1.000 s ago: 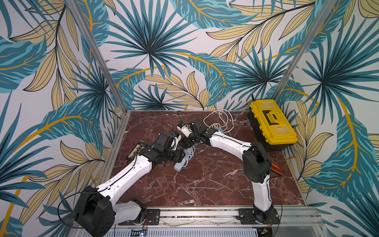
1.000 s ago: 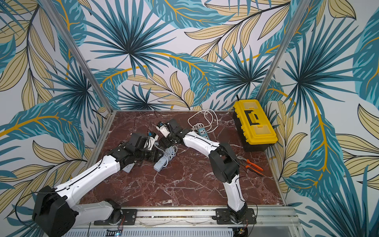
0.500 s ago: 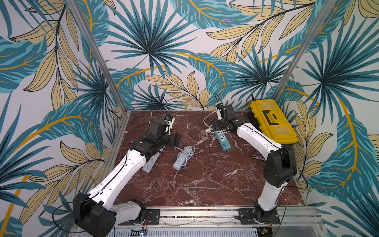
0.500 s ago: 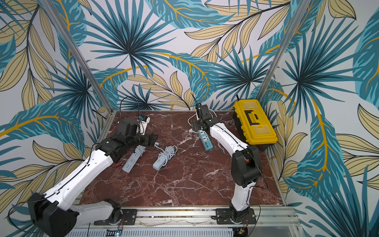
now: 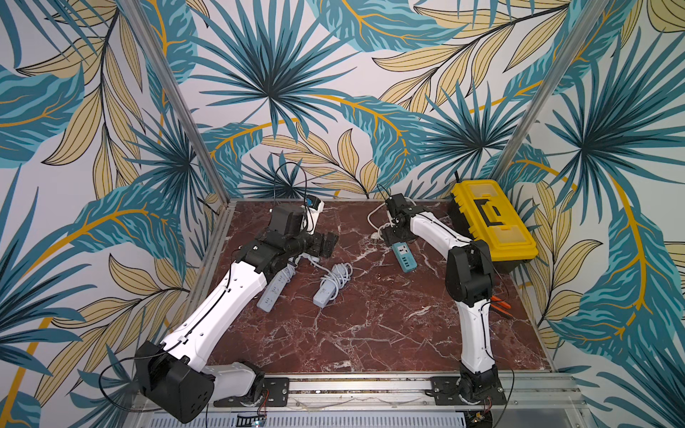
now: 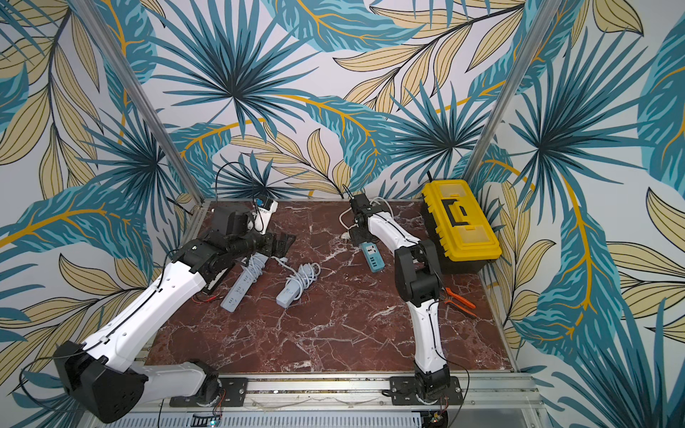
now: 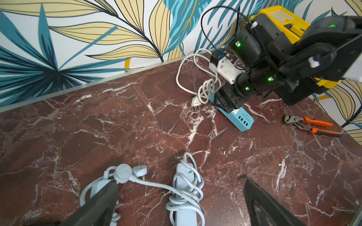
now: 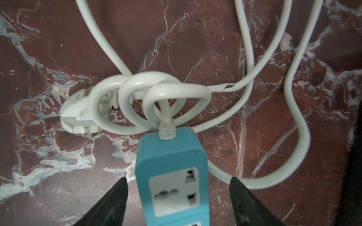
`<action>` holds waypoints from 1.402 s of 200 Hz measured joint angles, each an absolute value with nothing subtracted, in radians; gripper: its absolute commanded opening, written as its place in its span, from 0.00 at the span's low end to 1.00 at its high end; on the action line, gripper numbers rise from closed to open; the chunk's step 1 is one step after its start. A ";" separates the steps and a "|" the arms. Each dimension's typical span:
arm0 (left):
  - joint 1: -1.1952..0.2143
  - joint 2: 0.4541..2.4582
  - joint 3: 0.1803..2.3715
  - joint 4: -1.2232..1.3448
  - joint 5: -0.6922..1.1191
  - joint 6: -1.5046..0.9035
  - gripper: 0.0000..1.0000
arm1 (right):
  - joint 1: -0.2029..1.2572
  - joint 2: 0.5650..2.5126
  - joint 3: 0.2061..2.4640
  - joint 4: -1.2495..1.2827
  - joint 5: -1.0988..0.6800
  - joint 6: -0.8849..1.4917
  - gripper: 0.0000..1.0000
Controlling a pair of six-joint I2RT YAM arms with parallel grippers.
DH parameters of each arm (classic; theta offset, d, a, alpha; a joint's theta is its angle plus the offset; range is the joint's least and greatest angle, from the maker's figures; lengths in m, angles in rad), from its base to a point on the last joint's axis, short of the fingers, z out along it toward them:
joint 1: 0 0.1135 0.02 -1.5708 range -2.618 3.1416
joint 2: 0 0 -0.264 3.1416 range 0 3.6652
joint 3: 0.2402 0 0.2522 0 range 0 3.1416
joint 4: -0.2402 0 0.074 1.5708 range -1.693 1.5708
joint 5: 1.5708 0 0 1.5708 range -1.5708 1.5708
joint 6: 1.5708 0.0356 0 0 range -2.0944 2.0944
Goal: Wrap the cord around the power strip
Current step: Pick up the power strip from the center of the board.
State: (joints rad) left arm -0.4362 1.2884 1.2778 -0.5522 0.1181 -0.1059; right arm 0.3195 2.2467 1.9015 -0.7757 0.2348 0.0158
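Spanning the view, the marble counter (image 5: 370,326) carries the teal power strip (image 5: 404,256) far back, beside the yellow toolbox (image 5: 493,218). The right pincer (image 8: 178,181) is much the nearer, its jaws wide astride the strip's long axis and clear of both flanks. The left pincer (image 7: 179,179), wider still and empty, hovers over the pale blue strips (image 5: 330,287). The white cord (image 8: 299,117) sprawls unwrapped beyond the socket end, its plug (image 8: 76,115) caught in coils.

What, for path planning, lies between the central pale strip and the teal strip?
Only bare marble tabletop between the central pale strip and the teal strip, in both top views.
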 measured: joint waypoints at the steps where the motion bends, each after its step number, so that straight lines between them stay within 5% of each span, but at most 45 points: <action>1: -0.436 1.288 1.278 -0.552 0.118 -0.105 1.00 | 0.319 2.248 1.903 -0.776 0.235 0.016 0.80; 25: -0.414 1.289 1.266 -0.539 0.177 -0.093 0.99 | 0.319 2.307 1.954 -0.794 0.225 0.022 0.73; 61: -0.376 1.292 1.209 -0.515 0.237 -0.090 1.00 | 0.317 2.342 1.991 -0.813 0.209 0.049 0.40; 83: -0.345 1.319 1.224 -0.518 0.246 -0.126 0.87 | 0.318 2.303 1.937 -0.804 0.188 0.084 0.29; 129: -0.328 1.401 1.339 -0.547 0.296 -0.245 0.76 | 0.316 1.941 1.584 -0.733 0.072 0.278 0.26; 169: -0.593 1.506 1.376 -0.548 0.272 -0.381 0.89 | 0.320 1.505 1.296 -0.512 0.012 0.634 0.28; 207: -0.768 1.671 1.411 -0.559 0.286 -0.495 0.89 | 0.395 1.349 1.151 -0.440 0.126 0.941 0.29; 280: -0.805 1.721 1.416 -0.520 0.371 -0.562 0.42 | 0.435 1.325 1.123 -0.390 0.145 1.111 0.35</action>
